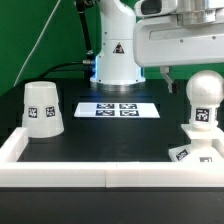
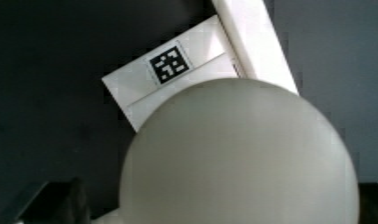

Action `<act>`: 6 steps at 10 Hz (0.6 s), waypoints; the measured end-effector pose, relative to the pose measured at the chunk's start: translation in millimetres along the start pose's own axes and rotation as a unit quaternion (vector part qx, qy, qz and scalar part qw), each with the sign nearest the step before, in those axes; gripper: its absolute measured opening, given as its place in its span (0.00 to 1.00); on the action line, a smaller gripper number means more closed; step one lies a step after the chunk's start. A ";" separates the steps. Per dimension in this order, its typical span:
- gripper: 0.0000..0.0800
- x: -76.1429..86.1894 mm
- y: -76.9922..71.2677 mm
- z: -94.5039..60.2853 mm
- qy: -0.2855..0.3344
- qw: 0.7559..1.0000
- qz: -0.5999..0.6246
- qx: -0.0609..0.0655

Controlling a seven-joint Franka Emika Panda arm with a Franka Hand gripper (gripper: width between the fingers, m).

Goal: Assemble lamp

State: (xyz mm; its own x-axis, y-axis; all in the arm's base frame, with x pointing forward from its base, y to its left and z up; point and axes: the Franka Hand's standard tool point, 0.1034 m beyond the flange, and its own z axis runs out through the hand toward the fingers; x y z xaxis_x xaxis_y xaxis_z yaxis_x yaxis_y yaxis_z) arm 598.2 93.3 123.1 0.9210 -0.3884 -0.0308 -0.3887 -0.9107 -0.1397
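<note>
Exactly one shade (image 1: 43, 108), bulb (image 1: 202, 100), base (image 1: 196, 153)

The arm (image 1: 178, 35) hangs overhead, its pincer (image 1: 198, 74) pointing straight down, jaws apart.

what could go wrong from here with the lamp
1. The bulb stands tall on the base. Whether it is fully seated cannot be seen, so a nudge from the gripper close beside it might tip it.
2. The shade stands far off at the exterior view's left. Lowering it off-centre could catch the bulb's rounded top and shift the base.
</note>
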 end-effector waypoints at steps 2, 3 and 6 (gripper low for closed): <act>0.87 -1.4 -2.8 0.8 0.005 0.993 -0.116 -0.010; 0.87 -2.0 -5.2 1.4 0.009 0.987 -0.162 -0.012; 0.87 -4.1 -12.5 3.9 0.025 0.945 -0.324 -0.034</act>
State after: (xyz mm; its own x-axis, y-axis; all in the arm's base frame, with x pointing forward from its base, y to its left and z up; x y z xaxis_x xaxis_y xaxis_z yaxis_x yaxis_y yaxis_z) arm 599.4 106.8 121.1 0.9647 0.2489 0.0857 0.2537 -0.9660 -0.0504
